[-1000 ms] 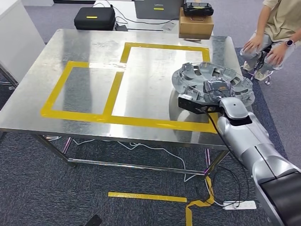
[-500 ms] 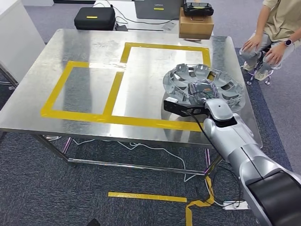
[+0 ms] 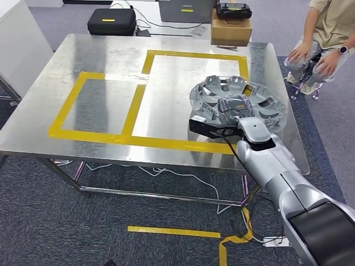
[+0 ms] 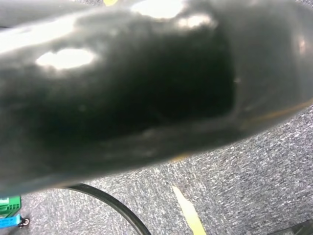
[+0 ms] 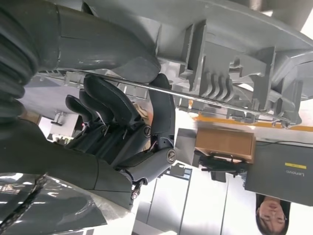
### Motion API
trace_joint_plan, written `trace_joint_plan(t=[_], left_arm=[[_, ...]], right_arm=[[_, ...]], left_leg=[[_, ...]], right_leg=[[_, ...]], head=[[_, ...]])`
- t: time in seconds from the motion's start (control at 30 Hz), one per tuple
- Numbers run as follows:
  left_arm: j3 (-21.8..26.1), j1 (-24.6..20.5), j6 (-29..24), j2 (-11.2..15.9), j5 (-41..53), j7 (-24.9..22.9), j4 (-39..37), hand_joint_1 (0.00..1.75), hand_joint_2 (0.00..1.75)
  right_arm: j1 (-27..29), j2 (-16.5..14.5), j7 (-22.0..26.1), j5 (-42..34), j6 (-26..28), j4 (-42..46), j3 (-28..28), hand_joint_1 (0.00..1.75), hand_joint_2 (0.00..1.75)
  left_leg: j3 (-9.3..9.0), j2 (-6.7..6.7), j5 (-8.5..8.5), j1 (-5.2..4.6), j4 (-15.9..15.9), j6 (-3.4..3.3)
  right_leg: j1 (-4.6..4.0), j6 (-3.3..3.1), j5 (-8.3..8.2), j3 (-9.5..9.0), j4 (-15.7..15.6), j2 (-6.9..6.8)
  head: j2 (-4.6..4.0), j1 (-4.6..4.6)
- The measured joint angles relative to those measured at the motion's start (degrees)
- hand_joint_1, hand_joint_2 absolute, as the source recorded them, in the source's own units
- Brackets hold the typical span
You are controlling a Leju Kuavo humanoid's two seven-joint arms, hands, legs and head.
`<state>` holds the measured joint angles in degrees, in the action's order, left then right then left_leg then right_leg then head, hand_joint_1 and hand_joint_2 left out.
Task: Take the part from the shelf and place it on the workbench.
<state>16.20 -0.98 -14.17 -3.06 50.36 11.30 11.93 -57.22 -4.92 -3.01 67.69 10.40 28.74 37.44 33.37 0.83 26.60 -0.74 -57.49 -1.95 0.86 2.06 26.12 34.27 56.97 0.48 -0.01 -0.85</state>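
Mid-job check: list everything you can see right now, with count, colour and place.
part: one, grey round moulding, held over the right of the workbench
workbench: one, bare steel, centre
taped outlines: two, yellow, on the workbench top
case: one, black with a yellow mark, on the white table behind the workbench
cardboard box: one, brown, behind the far edge
person: one, seated at far right
right hand: one, grey and dark, grips the part's rim
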Motion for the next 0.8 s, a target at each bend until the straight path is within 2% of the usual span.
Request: trace_joint_plan(t=[0.8], left_arm=[[0.05,0.57,0.19,0.46,0.73,-0.45,-0.02,0.0,0.0]], right_arm=[[1.43,-0.8,-0.21,-0.05,0.96,-0.34,0.0,1.75,1.75]], left_leg=[[0.0,0.0,0.0,0.01,0.0,0.0]], right_leg=[[-0.01,0.0,0.0,0.0,0.0,0.0]], head=[[0.01,-0.01]])
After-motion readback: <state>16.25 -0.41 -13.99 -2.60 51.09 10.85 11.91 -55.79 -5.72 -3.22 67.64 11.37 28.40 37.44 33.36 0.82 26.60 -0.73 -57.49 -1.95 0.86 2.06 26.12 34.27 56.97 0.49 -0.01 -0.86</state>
